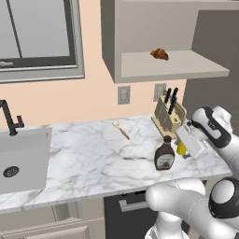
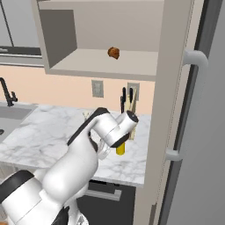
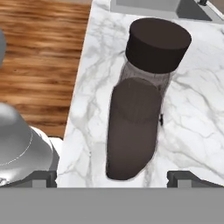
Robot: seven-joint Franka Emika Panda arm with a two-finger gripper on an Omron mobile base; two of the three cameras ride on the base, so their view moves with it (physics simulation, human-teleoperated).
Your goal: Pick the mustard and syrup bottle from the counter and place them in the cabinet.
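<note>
The counter (image 1: 93, 154) is the big white marble slab running left to right, with a sink (image 1: 23, 158) and a black faucet (image 1: 9, 116) at its left end. Up on the wall over the right part sits the cabinet (image 1: 140, 28), front open, and there's a little brown croissant (image 1: 159, 54) on its shelf.

Far right on the counter, against the wall, a knife block (image 1: 169, 116) stands with dark handles sticking up. A wooden spoon (image 1: 121, 130) lies out in the open, left of it.

The syrup bottle (image 1: 164, 154) stands upright near the front edge, at the right end. The mustard (image 1: 181, 148) is just beside it on the right, mostly hidden behind the robot's hand in the left view; from the right view it pokes out below the wrist.

The gripper (image 3: 112, 177) hangs to the right of the syrup bottle, looking down at its dark cap, fingers spread wide, not touching it as far as I can tell.
</note>
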